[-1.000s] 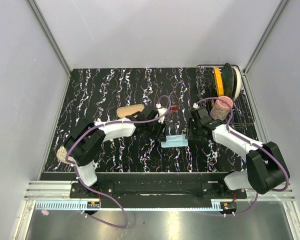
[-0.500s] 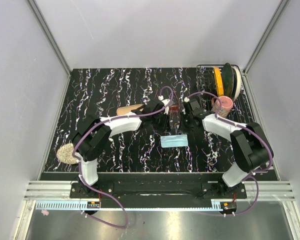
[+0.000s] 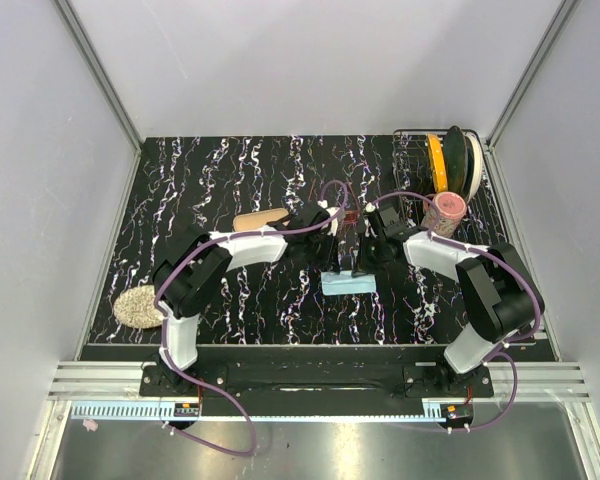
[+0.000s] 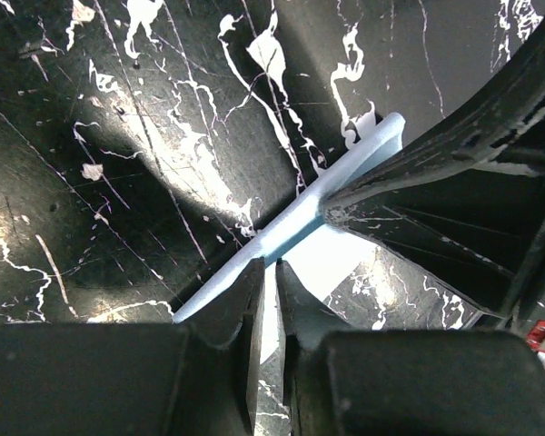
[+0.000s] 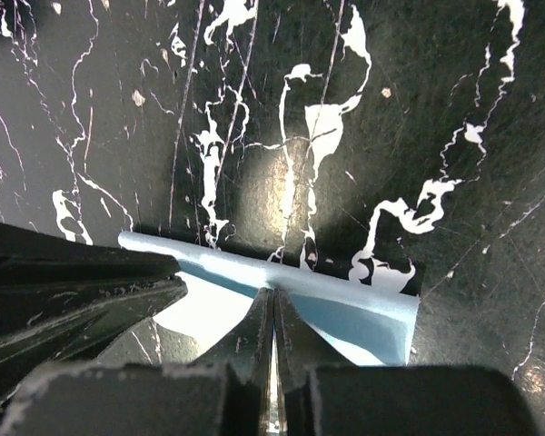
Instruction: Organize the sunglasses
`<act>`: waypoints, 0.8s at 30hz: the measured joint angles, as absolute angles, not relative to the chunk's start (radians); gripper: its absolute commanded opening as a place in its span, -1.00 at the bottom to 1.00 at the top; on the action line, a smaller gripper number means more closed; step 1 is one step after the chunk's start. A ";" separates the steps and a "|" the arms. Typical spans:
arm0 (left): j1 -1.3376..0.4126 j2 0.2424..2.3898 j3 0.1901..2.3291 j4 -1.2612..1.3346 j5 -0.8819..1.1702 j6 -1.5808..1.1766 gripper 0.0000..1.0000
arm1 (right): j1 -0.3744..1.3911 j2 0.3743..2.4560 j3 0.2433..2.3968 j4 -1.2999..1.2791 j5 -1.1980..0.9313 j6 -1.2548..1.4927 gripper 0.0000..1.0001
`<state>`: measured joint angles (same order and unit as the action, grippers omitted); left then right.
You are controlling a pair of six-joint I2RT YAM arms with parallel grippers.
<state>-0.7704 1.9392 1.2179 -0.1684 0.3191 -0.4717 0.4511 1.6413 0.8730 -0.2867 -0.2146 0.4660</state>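
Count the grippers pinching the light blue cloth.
2. The left gripper pinches the light blue cloth near its far left corner. The right gripper pinches near the middle of its far edge. Neither is hidden.

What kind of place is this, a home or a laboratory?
Most likely a robot test cell in a laboratory, not a home. Plain grey panels in aluminium framing enclose the marbled table, two robot arms are bolted to a rail at its near edge, and a dish rack stands on it.
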 measured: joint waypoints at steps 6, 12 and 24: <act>-0.770 1.952 1.218 -0.174 0.319 -0.474 -0.74 | 0.451 1.641 0.871 -0.295 -0.228 0.465 -0.90; -0.770 1.953 1.217 -0.178 0.319 -0.480 -0.70 | 0.451 1.633 0.871 -0.343 -0.255 0.454 -0.90; -0.770 1.910 1.163 -0.105 0.337 -0.479 -0.55 | 0.451 1.567 0.854 -0.424 -0.290 0.438 -0.85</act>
